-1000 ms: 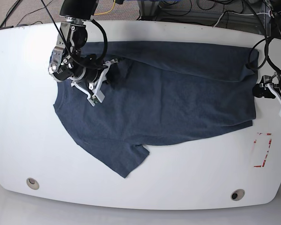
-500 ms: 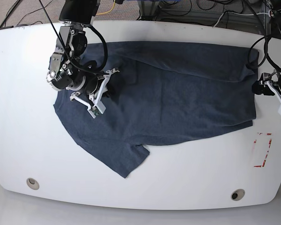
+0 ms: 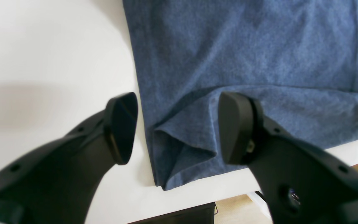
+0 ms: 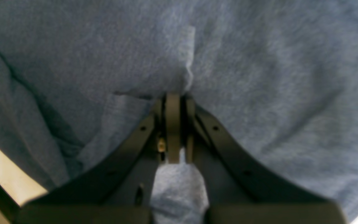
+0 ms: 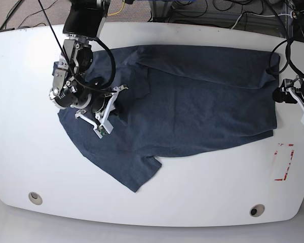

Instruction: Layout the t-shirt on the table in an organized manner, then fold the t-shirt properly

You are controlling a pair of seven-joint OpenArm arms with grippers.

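Note:
The dark slate-blue t-shirt (image 5: 202, 106) lies spread across the white table (image 5: 192, 202), one sleeve pointing toward the front edge. No lettering shows. My right gripper (image 5: 111, 107) sits at the shirt's left end, shut on a pinched ridge of the t-shirt (image 4: 259, 77). In its wrist view the right gripper (image 4: 174, 99) has cloth bunched between its fingers. My left gripper (image 5: 289, 101) hangs open at the shirt's right end. In its wrist view the left gripper (image 3: 179, 127) straddles a folded-over corner of the t-shirt (image 3: 244, 46), with nothing gripped.
Two round grey grommets (image 5: 35, 197) (image 5: 257, 210) sit near the front edge. A red-taped rectangle (image 5: 285, 162) marks the right side. Cables run behind the table's back edge. The table edge (image 3: 197, 193) lies just beyond the shirt corner.
My right gripper has moved toward the front left, dragging the pinched cloth and bunching the shirt's upper left part. My left gripper has barely shifted.

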